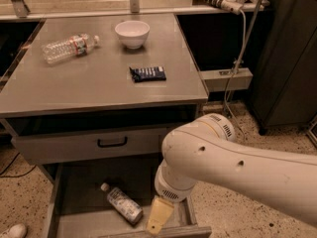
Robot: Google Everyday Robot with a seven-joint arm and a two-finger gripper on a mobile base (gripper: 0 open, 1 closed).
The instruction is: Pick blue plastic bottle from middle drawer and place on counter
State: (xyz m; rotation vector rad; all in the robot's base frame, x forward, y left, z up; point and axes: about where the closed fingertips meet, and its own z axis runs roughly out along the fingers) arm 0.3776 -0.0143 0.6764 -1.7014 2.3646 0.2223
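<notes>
The blue plastic bottle [122, 204], small and clear with a white cap, lies on its side on the floor of the open middle drawer [79, 182], cap toward the back left. My gripper [157, 217] hangs from the big white arm [233, 167] over the drawer's front right part, just right of the bottle and apart from it. Only its pale yellow tip shows. The counter [99, 83] is the broad grey top above.
On the counter lie a longer clear bottle with a red-and-white label [67, 47], a white bowl [132, 33] and a dark packet [147, 73]. A closed drawer front with a black handle [111, 143] sits above the open drawer. A dark cabinet [287, 68] stands at the right.
</notes>
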